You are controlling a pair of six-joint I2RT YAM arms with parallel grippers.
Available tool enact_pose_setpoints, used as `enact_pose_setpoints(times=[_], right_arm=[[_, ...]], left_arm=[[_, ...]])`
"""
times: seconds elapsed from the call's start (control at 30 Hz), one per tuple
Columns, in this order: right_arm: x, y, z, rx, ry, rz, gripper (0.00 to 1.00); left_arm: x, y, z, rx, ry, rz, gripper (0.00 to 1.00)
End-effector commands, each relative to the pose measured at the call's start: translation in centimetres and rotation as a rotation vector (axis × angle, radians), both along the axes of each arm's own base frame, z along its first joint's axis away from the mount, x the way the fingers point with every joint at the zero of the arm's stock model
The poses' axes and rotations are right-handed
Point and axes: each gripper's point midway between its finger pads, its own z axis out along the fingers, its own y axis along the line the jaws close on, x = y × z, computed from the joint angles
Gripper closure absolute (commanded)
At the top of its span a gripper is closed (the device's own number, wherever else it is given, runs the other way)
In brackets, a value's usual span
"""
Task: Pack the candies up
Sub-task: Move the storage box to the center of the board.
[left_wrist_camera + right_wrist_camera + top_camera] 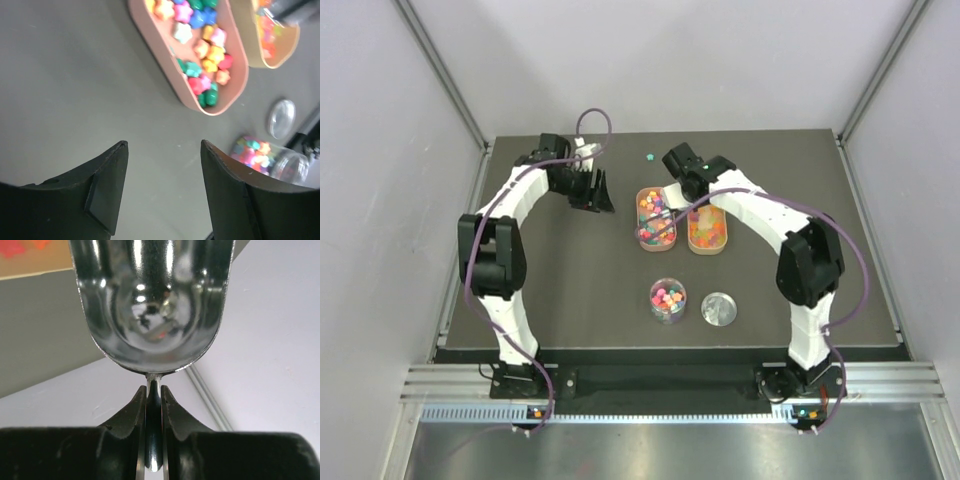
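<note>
The candies (653, 212) are small star-shaped sweets in mixed colours, piled in a pink oval tray (642, 196); they also show in the left wrist view (207, 50). More candies fill a small clear jar (667, 300), also in the left wrist view (265, 157). My right gripper (688, 185) is above the far ends of the trays. In its wrist view it (153, 395) is shut on the handle of a shiny metal scoop (152, 305), whose bowl looks empty. My left gripper (592, 190) is open and empty left of the pink tray, over bare table (164, 145).
A second oval tray (708, 243) with orange sweets lies right of the pink one, also in the left wrist view (280, 55). The jar's round lid (719, 308) lies right of the jar. One stray green candy (649, 156) sits near the table's far edge.
</note>
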Motion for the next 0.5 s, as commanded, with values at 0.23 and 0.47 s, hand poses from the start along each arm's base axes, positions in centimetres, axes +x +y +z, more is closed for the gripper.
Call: enact_pose_setpoints(times=[0.23,0.47], right_arm=[[5.6,-6.4,2.2,0.109,-0.184,-0.281,1.0],[2.6,-12.3,2.1,0.111,-0.172,-0.438,1.0]], left_arm=[[5.1,-2.0,-2.2,-0.066,0.031,-0.018,0.36],[8.6,-1.7,-4.1,-0.011,-0.008,-0.01,0.36]])
